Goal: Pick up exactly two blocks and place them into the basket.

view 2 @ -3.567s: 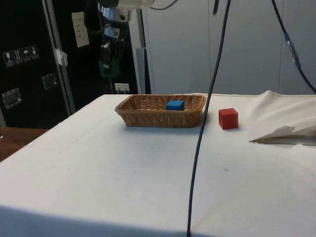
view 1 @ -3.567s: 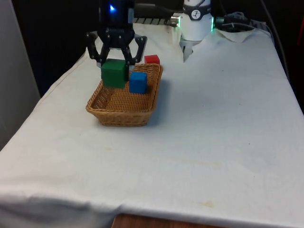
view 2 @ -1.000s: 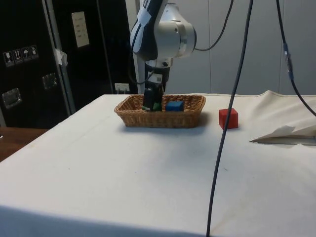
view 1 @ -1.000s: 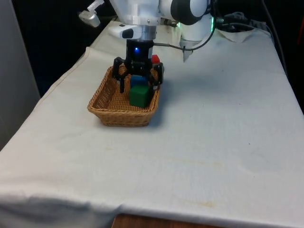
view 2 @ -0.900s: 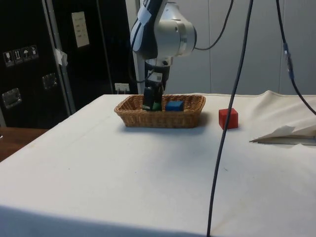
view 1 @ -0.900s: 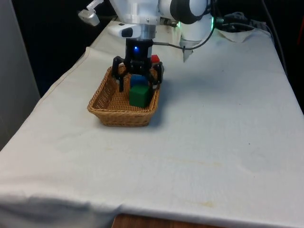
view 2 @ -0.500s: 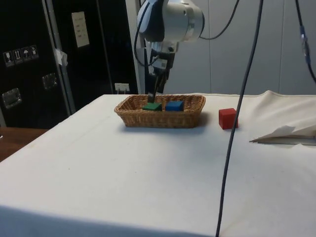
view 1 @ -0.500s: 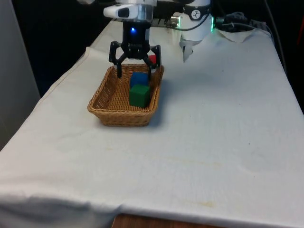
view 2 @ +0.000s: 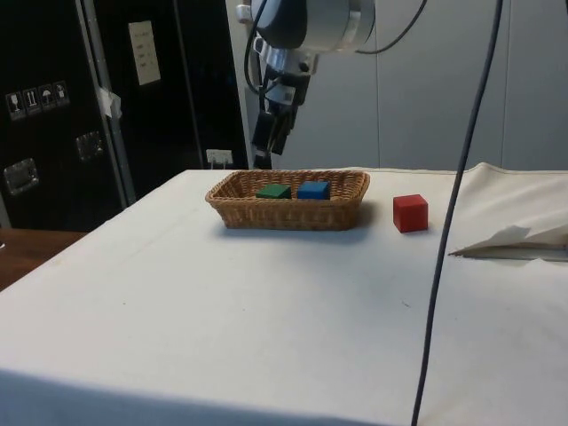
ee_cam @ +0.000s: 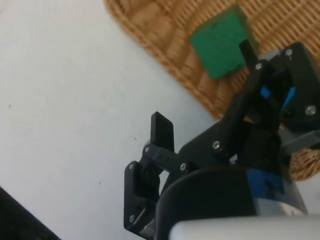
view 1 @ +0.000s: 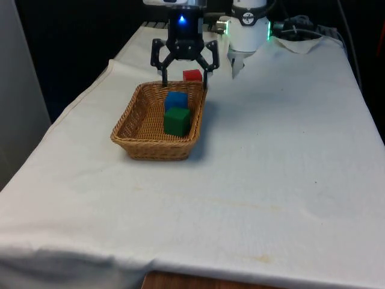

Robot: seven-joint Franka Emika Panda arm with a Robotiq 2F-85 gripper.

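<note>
Gripper (view 1: 184, 72): black, hard and shiny, with two thin fingers spread wide apart. It holds nothing. It hangs in the air above the near end of the basket.
Basket (view 1: 139, 123): brown and woven, bumpy like twisted straw, long with low walls. It sits on the table, below the gripper and a bit farther from the camera in the front view.
Green block (view 1: 177, 121): a smooth cube with flat sides and sharp corners. It lies in the basket, below the gripper, and touches no finger.
Blue block (view 1: 176, 100): a smooth cube too. It lies in the basket just beside the green block, on the side farther from the gripper.
Red block (view 1: 192, 75): a smooth cube on the table outside the basket, just past its far rim, seen between the fingers in the front view.
Table (view 1: 283, 162): covered with a soft white cloth that has a few folds.
</note>
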